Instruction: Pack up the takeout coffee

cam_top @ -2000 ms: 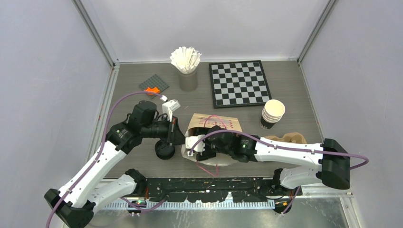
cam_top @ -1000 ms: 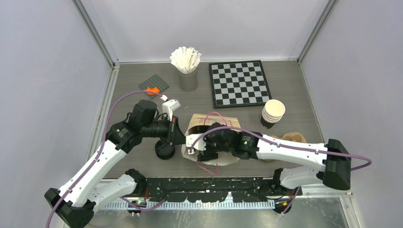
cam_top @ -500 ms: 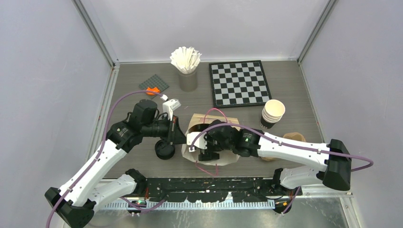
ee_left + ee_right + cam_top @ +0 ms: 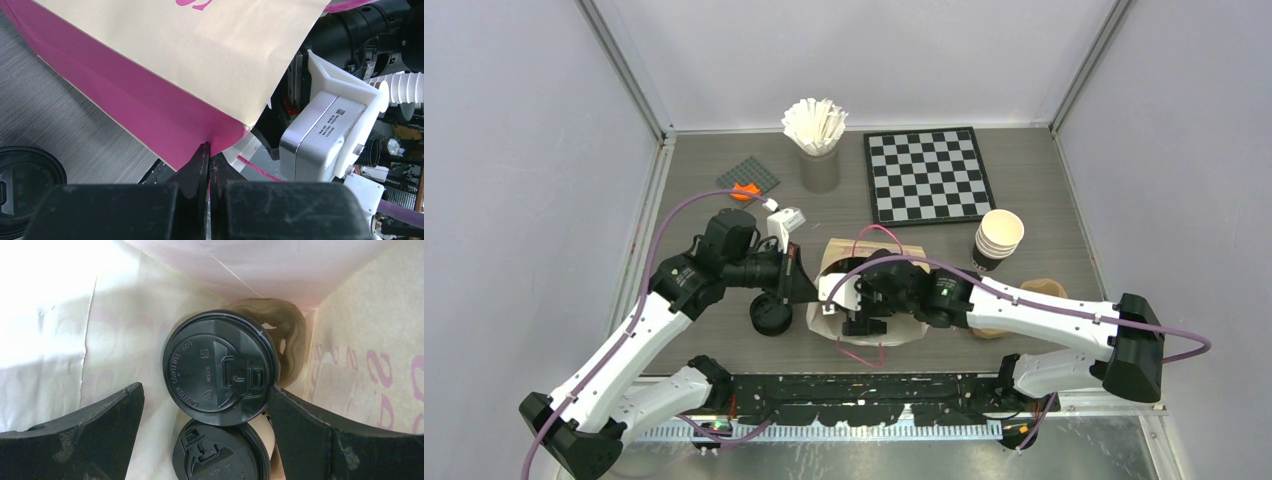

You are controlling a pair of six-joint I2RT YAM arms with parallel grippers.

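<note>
Loose black lids lie on the surface (image 4: pixel 1044 190) beside the paper bag (image 4: pixel 175 60). The left hand (image 4: pixel 209 150) is pinched tight on the bag's corner. Inside, the right hand (image 4: pixel 205 390) is spread wide, flanking one of two packed cups (image 4: pixel 220 367) seated in the carrier (image 4: pixel 290 327). It should best withdraw straight up, brushing neither lids nor walls.

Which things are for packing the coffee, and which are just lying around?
For the job: paper bag, two lidded cups and a carrier inside it, loose black lids on the table, left gripper pinching the bag, right gripper open inside.

Just lying about: chessboard, cup of stirrers, grey plate with orange piece, stack of empty cups.
</note>
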